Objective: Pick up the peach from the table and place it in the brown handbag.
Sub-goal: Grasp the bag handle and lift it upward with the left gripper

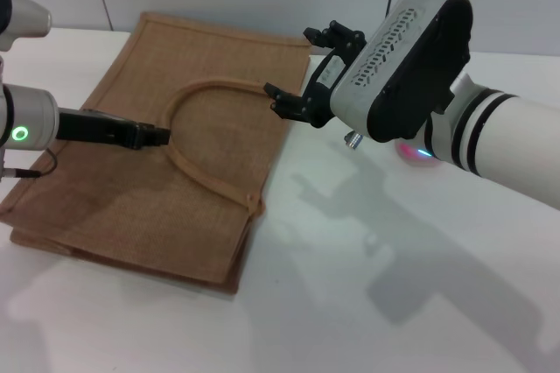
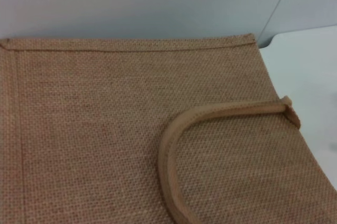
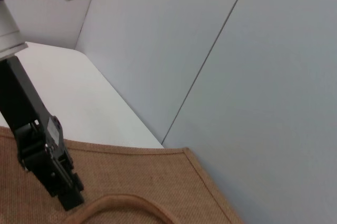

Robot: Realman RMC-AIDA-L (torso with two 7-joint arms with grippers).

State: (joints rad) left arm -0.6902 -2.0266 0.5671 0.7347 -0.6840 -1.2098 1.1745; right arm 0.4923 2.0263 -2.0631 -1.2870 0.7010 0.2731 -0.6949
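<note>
The brown handbag (image 1: 149, 180) lies flat on the white table (image 1: 350, 285), with one arched handle (image 1: 197, 172) on top of it. My left gripper (image 1: 160, 137) rests low over the bag with its tip at the handle's left side and is partly open. It also shows in the right wrist view as the left gripper (image 3: 68, 195), just beside the handle (image 3: 126, 202). My right gripper (image 1: 289, 62) hovers open and empty above the bag's right edge. Of the peach, only a pink patch (image 1: 407, 148) shows under my right wrist; the rest is hidden.
A grey wall stands right behind the table. The bag's far corner (image 2: 251, 39) lies near the table's back edge. White tabletop stretches to the right of the bag and in front of it, shadowed by my right arm.
</note>
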